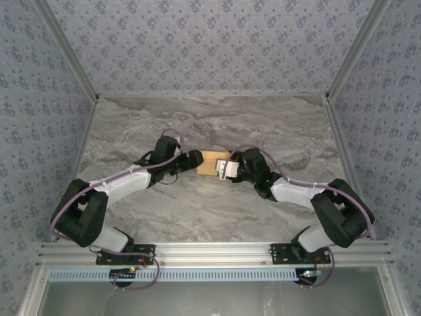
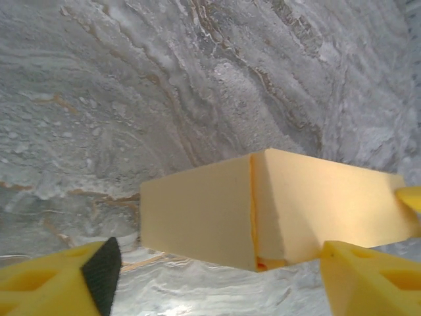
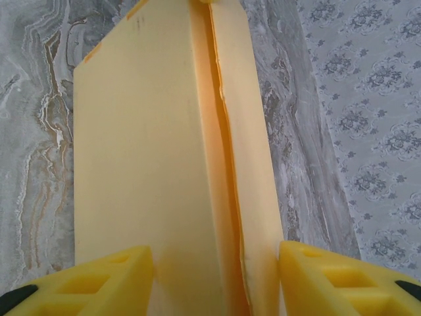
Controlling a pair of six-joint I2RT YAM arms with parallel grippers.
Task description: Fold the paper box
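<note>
The paper box (image 1: pixel 210 164) is a yellow-orange paperboard piece partly folded up, held up above mid-table between both arms. In the left wrist view the paper box (image 2: pixel 263 201) shows two upright panels meeting at a creased corner. My left gripper (image 2: pixel 217 286) is open, its fingers (image 2: pixel 59 283) standing wide on either side of that corner without touching it. My right gripper (image 3: pixel 216 283) is closed in on the box's right end, with the paper box (image 3: pixel 138 151) and its raised flap filling the gap. Its right finger (image 3: pixel 329 276) rests against the flap's edge. From above, the left gripper (image 1: pixel 196 160) and right gripper (image 1: pixel 227 168) flank the box.
The box is held above a grey marble-patterned table (image 1: pixel 210 125). Patterned walls (image 1: pixel 210 39) close in the back and both sides. A metal rail (image 1: pixel 210 250) carrying the arm bases runs along the near edge.
</note>
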